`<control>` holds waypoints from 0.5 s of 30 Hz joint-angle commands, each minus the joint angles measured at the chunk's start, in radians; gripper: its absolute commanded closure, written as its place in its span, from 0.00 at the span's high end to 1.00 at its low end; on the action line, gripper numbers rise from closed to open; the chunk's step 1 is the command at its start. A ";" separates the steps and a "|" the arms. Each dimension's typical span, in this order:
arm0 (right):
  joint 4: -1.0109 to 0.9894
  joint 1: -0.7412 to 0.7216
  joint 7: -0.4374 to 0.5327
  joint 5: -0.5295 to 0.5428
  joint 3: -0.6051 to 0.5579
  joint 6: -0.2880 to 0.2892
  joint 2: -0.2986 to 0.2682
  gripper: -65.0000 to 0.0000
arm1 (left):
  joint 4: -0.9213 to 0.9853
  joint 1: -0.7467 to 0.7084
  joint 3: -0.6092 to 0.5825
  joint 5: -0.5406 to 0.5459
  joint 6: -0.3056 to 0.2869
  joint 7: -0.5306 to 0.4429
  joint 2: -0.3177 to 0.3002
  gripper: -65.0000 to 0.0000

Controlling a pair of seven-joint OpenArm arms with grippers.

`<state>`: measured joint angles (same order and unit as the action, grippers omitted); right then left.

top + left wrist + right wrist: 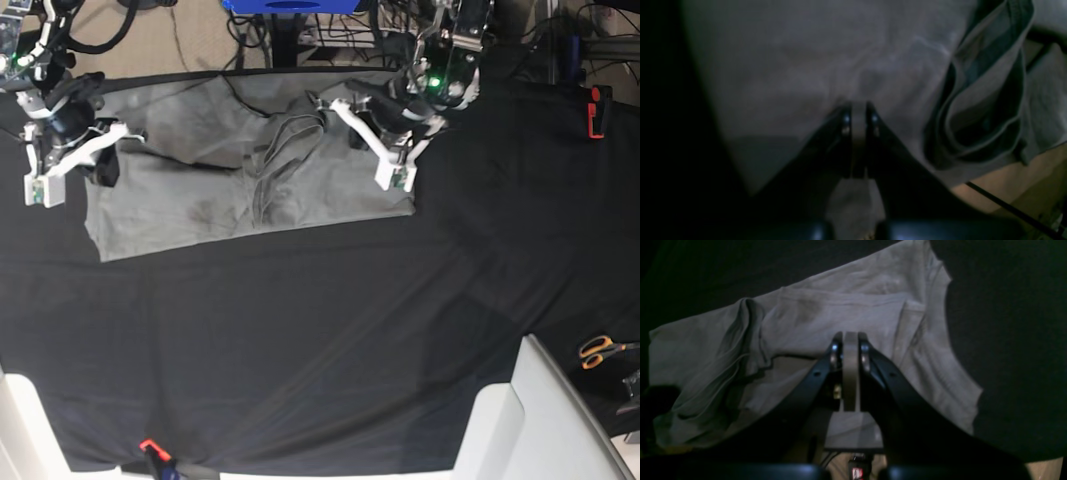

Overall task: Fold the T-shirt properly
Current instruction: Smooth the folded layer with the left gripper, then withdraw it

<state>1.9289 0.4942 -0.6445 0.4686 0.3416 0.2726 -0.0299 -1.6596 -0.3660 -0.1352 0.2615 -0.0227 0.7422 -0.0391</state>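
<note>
Up close in the right wrist view, the right end effector [850,340] has its jaws pressed together, and the grey cloth lies below them, so I read it as not holding the T-shirt [826,316]. In the left wrist view it's the same story: the left end effector [858,111] is shut tight with nothing held, the shirt lying below it, and the bunched collar [987,96] lies just beside it.

Neither edge looks gripped, so the step in hand looks like getting ready to carry that far edge over for a fold. To do it well, lift both ends together and level, keep the cloth lightly taut between them, and lay it down without dragging the black cloth [320,340] along.

Further out, the base view shows the shirt spread flat at the far side of the worktop, wrinkled through the middle. The right arm [62,140] reaches in low at the shirt's one end, wrist angled down. The left arm [400,130] comes down from the far edge onto the other end, also tipped down at the cloth.
</note>
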 commanded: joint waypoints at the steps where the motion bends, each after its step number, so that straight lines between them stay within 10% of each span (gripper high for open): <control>1: 0.016 0.001 0.010 0.011 0.017 0.004 -0.009 0.01 | -0.003 -0.005 -0.011 0.008 -0.001 -0.011 0.005 0.00; 15: 0.016 0.002 -0.005 0.011 0.017 0.004 -0.009 0.01 | 0.075 0.069 -0.229 0.008 -0.001 -0.006 0.052 0.00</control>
<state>1.9285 0.4965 -0.6693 0.4683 0.3553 0.2718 -0.0326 -1.5669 -0.2993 -0.3618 0.2619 -0.0227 0.7498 0.0025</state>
